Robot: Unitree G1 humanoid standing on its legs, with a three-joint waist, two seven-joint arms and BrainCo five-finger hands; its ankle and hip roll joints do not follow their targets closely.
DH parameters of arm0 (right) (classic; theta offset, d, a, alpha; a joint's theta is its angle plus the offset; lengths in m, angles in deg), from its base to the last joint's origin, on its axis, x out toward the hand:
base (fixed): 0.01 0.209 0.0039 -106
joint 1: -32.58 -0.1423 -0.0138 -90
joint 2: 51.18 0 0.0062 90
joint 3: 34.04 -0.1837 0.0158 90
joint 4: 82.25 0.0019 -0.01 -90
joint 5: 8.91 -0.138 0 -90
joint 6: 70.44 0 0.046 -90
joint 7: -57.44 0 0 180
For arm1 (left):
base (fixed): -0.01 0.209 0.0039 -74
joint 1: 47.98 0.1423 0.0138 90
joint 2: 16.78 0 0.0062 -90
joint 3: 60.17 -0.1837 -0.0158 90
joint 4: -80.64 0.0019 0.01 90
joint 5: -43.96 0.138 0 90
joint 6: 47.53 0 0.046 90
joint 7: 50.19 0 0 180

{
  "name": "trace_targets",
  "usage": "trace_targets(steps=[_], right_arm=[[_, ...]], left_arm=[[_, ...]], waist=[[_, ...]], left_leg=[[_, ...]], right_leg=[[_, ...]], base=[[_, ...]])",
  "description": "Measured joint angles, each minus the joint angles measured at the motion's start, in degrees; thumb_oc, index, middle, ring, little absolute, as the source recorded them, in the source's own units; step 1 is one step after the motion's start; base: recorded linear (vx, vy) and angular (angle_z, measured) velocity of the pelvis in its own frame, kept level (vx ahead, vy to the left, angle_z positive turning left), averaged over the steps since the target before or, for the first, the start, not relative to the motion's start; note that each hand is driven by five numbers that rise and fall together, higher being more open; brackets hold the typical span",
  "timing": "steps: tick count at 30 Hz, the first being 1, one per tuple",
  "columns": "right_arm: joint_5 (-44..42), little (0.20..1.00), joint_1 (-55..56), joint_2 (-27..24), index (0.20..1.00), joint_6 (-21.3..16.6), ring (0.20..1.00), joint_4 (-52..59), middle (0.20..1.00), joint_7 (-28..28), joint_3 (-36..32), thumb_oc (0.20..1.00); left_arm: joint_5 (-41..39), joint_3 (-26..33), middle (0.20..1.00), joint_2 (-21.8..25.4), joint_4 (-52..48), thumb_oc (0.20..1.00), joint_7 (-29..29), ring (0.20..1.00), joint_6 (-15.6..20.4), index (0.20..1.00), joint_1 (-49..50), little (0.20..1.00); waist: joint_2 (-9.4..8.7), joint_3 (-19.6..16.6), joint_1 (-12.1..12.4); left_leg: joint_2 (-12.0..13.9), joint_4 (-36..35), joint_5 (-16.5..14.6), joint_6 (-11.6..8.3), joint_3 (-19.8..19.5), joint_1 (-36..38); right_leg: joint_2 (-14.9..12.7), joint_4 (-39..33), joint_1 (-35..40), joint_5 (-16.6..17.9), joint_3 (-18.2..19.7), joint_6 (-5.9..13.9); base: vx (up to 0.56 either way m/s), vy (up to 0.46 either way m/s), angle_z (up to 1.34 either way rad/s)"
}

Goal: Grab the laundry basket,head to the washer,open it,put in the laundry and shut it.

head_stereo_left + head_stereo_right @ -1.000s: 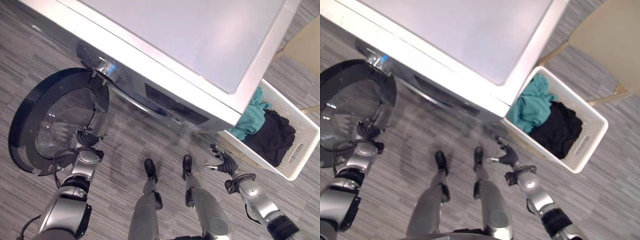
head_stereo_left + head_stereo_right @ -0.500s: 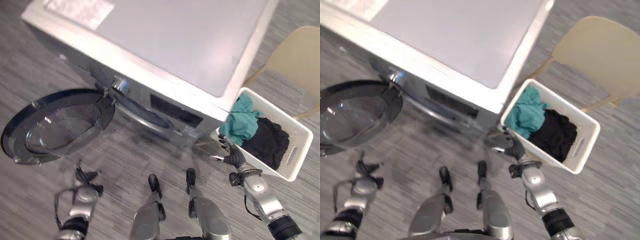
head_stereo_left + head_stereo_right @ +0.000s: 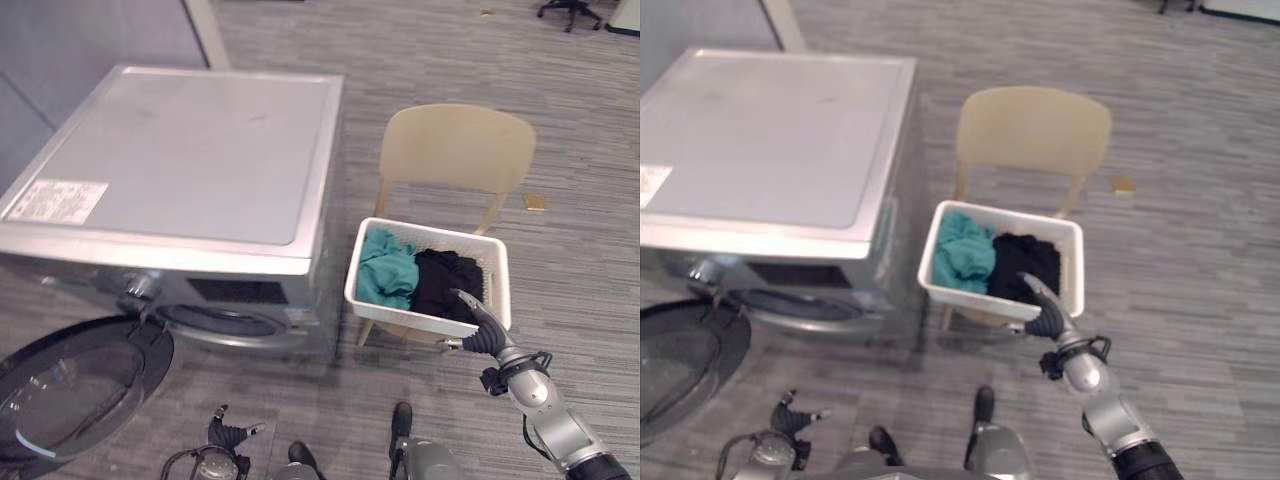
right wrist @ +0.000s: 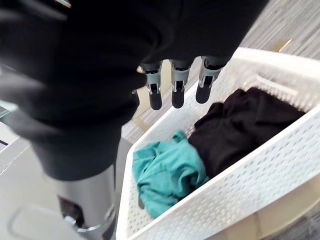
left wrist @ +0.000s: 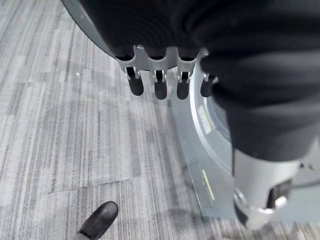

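Right hand (image 3: 478, 328) hovers over the near rim of the laundry basket (image 3: 495, 272), fingers straight and relaxed, holding nothing. Teal cloth (image 3: 381, 276) and black cloth (image 3: 445, 280) lie just past the fingertips, teal toward the washer. Basket rests on the seat of a beige chair (image 3: 455, 148), long axis across the seat, just beside the washer (image 3: 190, 160). Washer door (image 3: 70, 395) hangs open. Left hand (image 3: 225, 434) well above the floor, fingers loose, well apart from the basket. Label on the washer's top corner unreadable.

Grey striped plank flooring (image 3: 560, 200) covers the room. A beige chair (image 3: 455, 150) stands on it, and a black office chair base (image 3: 570, 12) sits at the far edge.
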Motion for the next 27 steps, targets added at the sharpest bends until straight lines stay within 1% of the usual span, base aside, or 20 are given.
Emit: trace_targets(steps=[1, 2, 3, 4, 6, 7, 8, 10, 11, 13, 14, 15, 17, 18, 19, 21, 22, 25, 26, 27], right_arm=[[1.2, 1.0, -0.4, -2.2, 1.0, 0.3, 1.0, -0.5, 1.0, 0.1, 0.4, 1.0], [1.9, 1.0, -1.0, -3.5, 1.0, 0.4, 1.0, -0.7, 1.0, 0.2, 0.8, 1.0], [1.9, 1.0, -2.1, -4.7, 1.0, 0.7, 1.0, -1.0, 1.0, 0.7, 1.7, 1.0], [1.9, 1.0, -4.6, -5.9, 1.0, 0.9, 1.0, -1.5, 1.0, 1.3, 2.3, 1.0], [2.0, 1.0, -5.8, -5.7, 1.0, 1.0, 1.0, -3.0, 1.0, 1.8, 2.9, 1.0], [2.1, 1.0, -6.1, -5.7, 1.0, 1.0, 1.0, -4.0, 1.0, 1.9, 3.7, 1.0], [2.3, 1.0, -6.8, -5.7, 1.0, 1.1, 1.0, -5.1, 1.0, 1.8, 4.8, 1.0], [2.3, 1.0, -7.8, -5.5, 1.0, 1.1, 1.0, -5.9, 1.0, 1.9, 5.6, 1.0], [2.7, 1.0, -8.9, -5.5, 1.0, 1.1, 1.0, -7.1, 1.0, 1.9, 6.6, 1.0], [4.1, 1.0, -10.3, -5.6, 1.0, 1.2, 1.0, -7.9, 1.0, 2.0, 7.8, 1.0], [4.1, 1.0, -11.0, -5.8, 1.0, 1.2, 1.0, -7.9, 1.0, 2.0, 8.0, 1.0], [4.1, 1.0, -12.2, -5.3, 1.0, 1.2, 1.0, -9.0, 1.0, 2.2, 8.2, 1.0], [4.2, 1.0, -14.7, -5.2, 1.0, 1.2, 1.0, -11.3, 1.0, 2.3, 9.8, 1.0], [4.2, 1.0, -16.0, -5.2, 1.0, 1.3, 1.0, -12.4, 1.0, 2.4, 10.6, 1.0], [4.9, 1.0, -19.1, -4.9, 1.0, 1.5, 1.0, -15.0, 1.0, 3.0, 11.9, 1.0], [6.0, 1.0, -21.2, -4.9, 1.0, 2.0, 1.0, -16.8, 1.0, 3.4, 12.6, 1.0], [6.2, 1.0, -25.3, -4.3, 1.0, 2.1, 1.0, -21.0, 1.0, 4.2, 15.6, 1.0], [6.2, 1.0, -29.6, -1.8, 1.0, 2.5, 1.0, -25.4, 1.0, 5.0, 15.8, 1.0], [6.2, 1.0, -32.5, -0.8, 1.0, 2.7, 1.0, -28.1, 1.0, 5.7, 16.2, 1.0], [6.2, 1.0, -35.8, -0.7, 1.0, 3.1, 1.0, -30.9, 1.0, 6.2, 16.9, 1.0]], left_arm=[[0.0, -0.1, 1.0, -0.6, 0.0, 1.0, 0.1, 1.0, 0.2, 1.0, -0.5, 1.0], [0.0, -0.6, 1.0, -0.7, -0.3, 1.0, 0.1, 1.0, 0.3, 1.0, -0.5, 1.0], [-0.1, -1.8, 1.0, -0.8, -0.8, 1.0, 0.2, 1.0, 0.4, 1.0, -0.3, 1.0], [0.0, -3.6, 1.0, -1.1, -2.3, 1.0, 0.7, 1.0, 0.8, 1.0, 0.0, 1.0], [-0.1, -4.2, 1.0, -1.6, -2.4, 1.0, 0.8, 1.0, 1.3, 1.0, -0.7, 1.0], [-0.1, -4.6, 1.0, -1.6, -2.5, 1.0, 0.8, 1.0, 1.8, 1.0, -1.1, 1.0], [-0.2, -4.8, 1.0, -1.6, -2.6, 1.0, 1.0, 1.0, 2.0, 1.0, -1.8, 1.0], [-0.4, -4.8, 1.0, -1.5, -2.4, 1.0, 1.1, 1.0, 2.1, 1.0, -1.8, 1.0], [-0.4, -4.7, 1.0, -1.5, -2.3, 1.0, 1.1, 1.0, 2.1, 1.0, -1.5, 1.0], [-0.4, -4.7, 1.0, -1.5, 0.0, 1.0, 1.2, 1.0, 2.0, 1.0, -0.7, 1.0], [-0.4, -4.7, 1.0, -1.5, -0.1, 1.0, 1.2, 1.0, 2.0, 1.0, -0.4, 1.0], [-0.4, -4.6, 1.0, -1.2, -0.1, 1.0, 1.2, 1.0, 2.0, 1.0, -0.4, 1.0], [-0.4, -4.6, 1.0, -1.1, -0.2, 1.0, 1.1, 1.0, 2.1, 1.0, -0.6, 1.0], [-0.4, -4.5, 1.0, -0.9, -0.2, 1.0, 1.1, 1.0, 2.1, 1.0, -0.9, 1.0], [-0.4, -4.4, 1.0, -0.4, 0.1, 1.0, 0.7, 1.0, 2.2, 1.0, -2.2, 1.0], [-0.5, -4.3, 1.0, 0.4, 0.2, 1.0, 0.2, 1.0, 2.2, 1.0, -4.0, 1.0], [-0.7, -4.6, 1.0, 1.2, 0.0, 1.0, -0.5, 1.0, 2.5, 1.0, -4.8, 1.0], [-1.0, -4.6, 1.0, 2.0, -1.3, 1.0, -0.9, 1.0, 3.3, 1.0, -5.0, 1.0], [-1.0, -5.0, 1.0, 2.1, -1.3, 1.0, -1.0, 1.0, 3.6, 1.0, -5.5, 1.0], [-1.1, -5.0, 1.0, 2.0, -1.2, 1.0, -1.1, 1.0, 4.1, 1.0, -6.7, 1.0]], waist=[[0.13, 0.0, 0.2], [-0.17, 0.1, 0.4], [-1.01, 0.3, 0.8], [-1.25, 0.4, 1.3], [-1.14, 0.4, 1.3], [-1.11, 0.4, 1.4], [-1.08, 0.5, 1.6], [-0.28, 0.5, 1.9], [0.11, 0.5, 2.0], [0.71, 0.4, 1.8], [1.46, 0.5, 1.9], [1.24, 1.0, 2.0], [1.24, 1.3, 2.2], [1.31, 1.6, 2.6], [1.49, 2.9, 3.0], [1.58, 4.1, 3.8], [1.47, 4.8, 5.0], [1.8, 6.3, 7.2], [2.01, 7.1, 7.4], [2.98, 9.0, 8.6]], left_leg=[[1.4, 5.3, 0.1, -0.16, -2.4, -1.9], [2.2, 9.8, 0.1, -0.55, -4.8, -3.8], [1.4, 12.3, -0.5, -1.37, -9.4, -6.1], [-2.6, 10.1, -1.9, -3.29, -16.4, -8.5], [-5.3, 3.3, -1.7, -3.07, -19.3, -9.6], [-6.4, -0.1, -1.2, -2.83, -19.8, -10.2], [-7.5, -3.5, 0.3, -2.07, -19.8, -11.3], [-8.3, -4.7, 1.5, -1.72, -20.3, -13.5], [-8.8, -5.8, 2.1, -0.66, -21.0, -13.4], [-9.8, -6.7, 2.9, 0.6, -21.3, -12.3], [-9.5, -7.7, 3.4, 1.33, -21.4, -11.4], [-10.0, -9.0, 5.2, 2.7, -20.9, -11.4], [-10.9, -10.5, 6.1, 3.62, -19.7, -11.5], [-11.3, -11.1, 6.3, 3.85, -19.4, -11.7], [-11.9, -11.4, 6.8, 4.56, -19.3, -12.1], [-12.5, -11.5, 6.9, 4.69, -19.4, -12.6], [-12.8, -12.2, 7.0, 4.78, -19.6, -12.8], [-13.0, -12.0, 7.3, 5.06, -19.9, -14.0], [-12.9, -12.0, 7.4, 5.02, -20.1, -15.0], [-13.0, -12.0, 7.9, 5.04, -21.5, -16.1]], right_leg=[[0.7, -1.1, 1.1, -0.2, 0.7, -1.24], [0.7, -2.3, 2.0, 0.7, 1.7, -2.68], [0.6, -3.3, 2.2, 1.3, 2.6, -3.61], [0.2, -4.0, 1.6, 1.8, 4.2, -3.52], [0.4, -4.1, 1.7, 1.9, 4.3, -3.3], [0.7, -4.4, 1.9, 1.6, 4.2, -3.6], [1.4, -4.4, 1.7, 1.3, 4.1, -3.92], [2.4, -4.4, 1.3, 1.0, 4.2, -4.14], [3.2, -4.4, 1.3, 1.0, 5.0, -4.23], [3.9, -4.3, 1.4, 0.6, 5.7, -3.94], [4.8, -4.1, 1.2, 0.6, 6.2, -3.69], [4.3, -4.0, 0.6, 0.5, 7.0, -2.95], [3.4, -3.5, -1.0, 0.9, 7.9, -1.64], [3.0, -3.2, -1.7, 1.0, 8.3, -1.4], [2.4, -2.7, -2.4, 0.9, 8.4, -0.66], [1.9, -2.8, -2.7, 0.9, 8.2, -0.43], [1.6, -2.9, -3.3, 0.8, 8.0, -0.17], [1.5, -2.3, -4.6, 0.7, 7.3, 0.07], [1.6, -2.2, -5.3, 0.6, 7.2, 0.09], [1.6, -2.4, -5.8, 0.8, 5.9, -0.18]], base=[[-0.06, -0.061, -0.23], [-0.07, -0.042, -0.44], [0.07, 0.011, -0.73], [0.08, 0.043, -0.69], [0.09, 0.062, -0.28], [0.08, 0.086, -0.01], [0.05, 0.057, -0.01], [0.09, 0.119, -0.14], [0.11, 0.203, -0.26], [0.05, 0.141, -0.29], [-0.01, 0.127, -0.33], [-0.01, 0.126, -0.27], [-0.05, 0.079, -0.23], [-0.05, 0.06, -0.2], [-0.06, 0.045, -0.05], [-0.06, 0.043, 0.11], [-0.09, 0.026, 0.11], [-0.07, 0.01, 0.09], [-0.08, -0.007, 0.26], [-0.05, 0.0, 0.39]])
